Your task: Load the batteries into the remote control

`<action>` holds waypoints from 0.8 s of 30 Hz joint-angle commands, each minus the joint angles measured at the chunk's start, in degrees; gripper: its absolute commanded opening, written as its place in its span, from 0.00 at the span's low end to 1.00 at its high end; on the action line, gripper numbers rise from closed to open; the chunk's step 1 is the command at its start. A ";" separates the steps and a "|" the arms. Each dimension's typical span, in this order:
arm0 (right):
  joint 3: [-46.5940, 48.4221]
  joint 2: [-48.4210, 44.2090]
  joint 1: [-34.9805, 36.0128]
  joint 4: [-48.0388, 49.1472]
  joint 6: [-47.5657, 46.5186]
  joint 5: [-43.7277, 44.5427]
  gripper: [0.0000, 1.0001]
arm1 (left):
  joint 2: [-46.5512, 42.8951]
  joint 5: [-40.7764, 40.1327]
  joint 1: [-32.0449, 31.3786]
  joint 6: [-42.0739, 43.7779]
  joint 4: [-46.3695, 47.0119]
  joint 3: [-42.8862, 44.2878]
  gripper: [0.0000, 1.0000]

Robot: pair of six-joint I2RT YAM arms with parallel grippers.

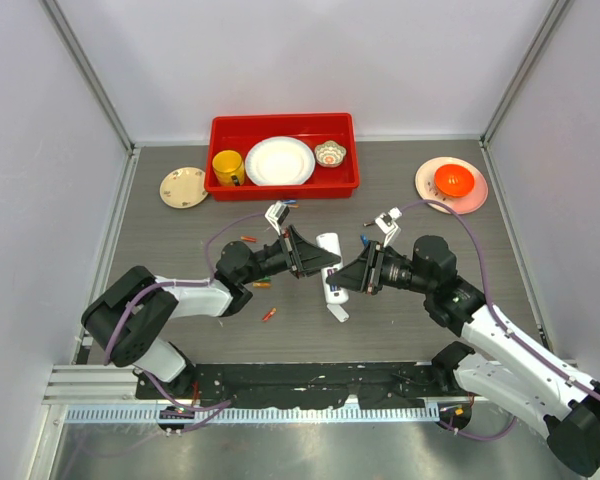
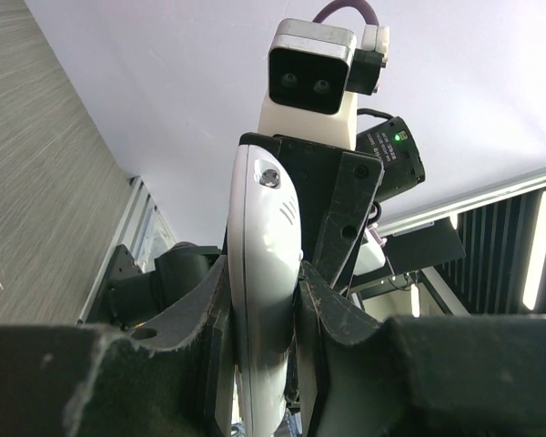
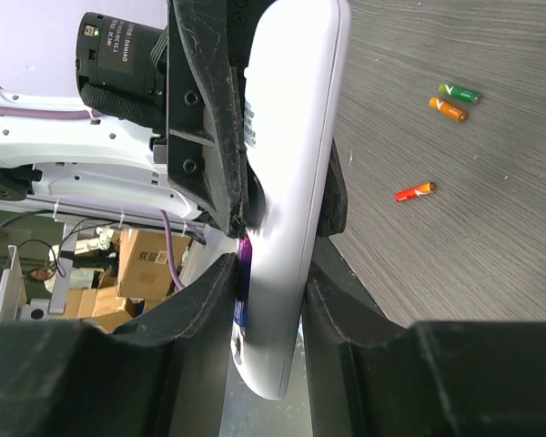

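Observation:
The white remote control [image 1: 329, 262] is held off the table at the centre, between both grippers. My left gripper [image 1: 316, 262] is shut on it from the left, and my right gripper [image 1: 344, 279] is part open around it from the right. In the left wrist view the remote [image 2: 264, 237] stands pinched between my fingers, gripper [image 2: 264, 291]. In the right wrist view the remote [image 3: 296, 155] is between my part-open fingers, with a purple-blue battery [image 3: 244, 264] showing on its left face. Loose batteries lie on the table: green [image 3: 460, 92], orange [image 3: 448, 108] and red [image 3: 414, 191].
A small flat white piece [image 1: 337, 312] lies just below the remote. More batteries lie at the left [image 1: 248, 239] [image 1: 269, 314]. A red bin [image 1: 220, 187] at the back holds a yellow mug, white plate and bowl. A beige plate [image 1: 184, 187] and a pink plate [image 1: 472, 200] flank it.

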 commanded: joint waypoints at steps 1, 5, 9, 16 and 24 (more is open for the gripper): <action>-0.61 0.67 0.17 0.31 -0.84 1.72 0.38 | -2.71 -1.49 -1.42 -0.80 15.47 2.96 0.00; -0.70 0.93 0.35 0.66 -0.75 1.72 0.38 | -2.62 -1.84 -1.78 -0.36 15.47 3.22 0.00; -0.09 0.06 0.35 1.72 -0.57 0.58 0.55 | -2.54 -1.41 -1.78 0.52 15.47 2.61 0.00; 6.85 -2.58 -0.09 -6.35 -6.09 1.45 0.70 | -1.75 -0.27 -0.29 2.27 15.47 0.76 0.00; 16.70 -4.86 -0.97 -25.67 -19.55 21.01 0.72 | -2.62 0.09 4.89 2.80 15.04 -3.27 0.00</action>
